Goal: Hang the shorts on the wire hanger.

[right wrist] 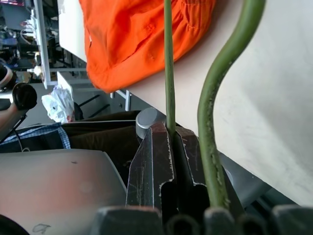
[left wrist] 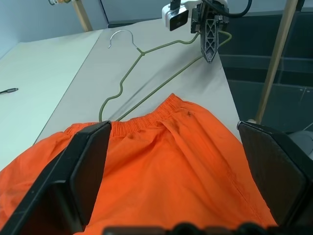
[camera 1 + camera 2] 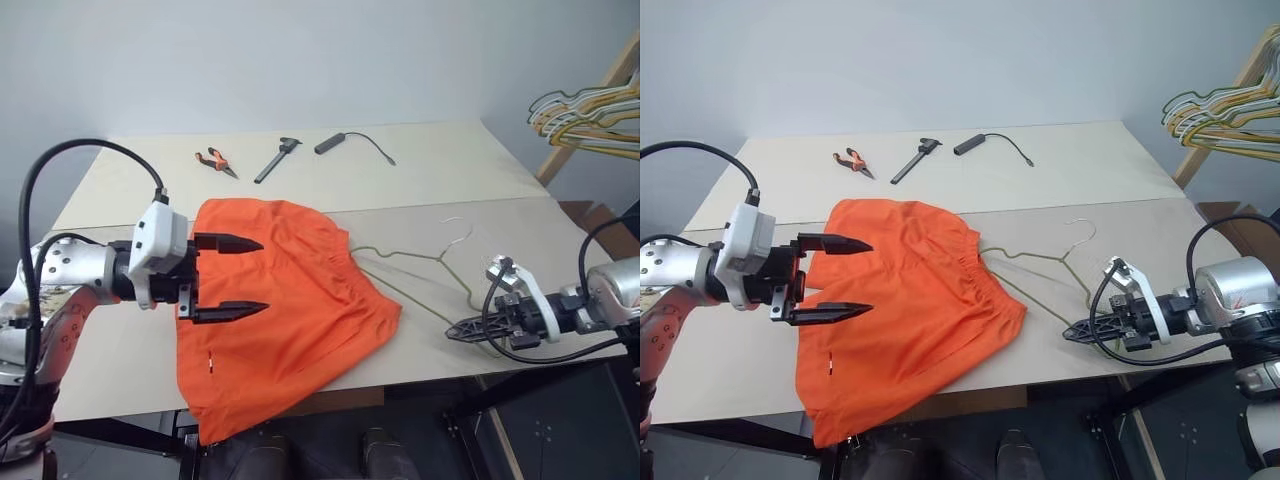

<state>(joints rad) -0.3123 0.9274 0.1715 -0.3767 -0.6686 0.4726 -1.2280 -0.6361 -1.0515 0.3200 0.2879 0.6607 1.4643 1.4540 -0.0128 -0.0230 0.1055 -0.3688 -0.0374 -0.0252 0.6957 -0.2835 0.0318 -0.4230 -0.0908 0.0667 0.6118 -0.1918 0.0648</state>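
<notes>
The shorts (image 3: 280, 310) are closest, bright orange, spread flat in the lower middle of the frame w/ one leg hanging over the front edge of the table (image 3: 440, 170). The stretchy waist points to the right. The left gripper (image 3: 232, 277) sits over the left part of the shorts, its two black fingers wide apart w/ nothing between them; it is well above the cloth, not touching it.

The wire hanger (image 3: 420, 262) is held up off the table just right of the shorts, hook toward the back. One end goes under the waist. The right gripper (image 3: 462, 330), at the lower right, is pinched tight on the hanger's bottom wire near the table edge.

Far back, upper middle: orange pliers (image 3: 215, 160), a black tool (image 3: 277, 160) and a black cable (image 3: 356, 143). More hangers (image 3: 590, 115) hang bunched at the upper right.
</notes>
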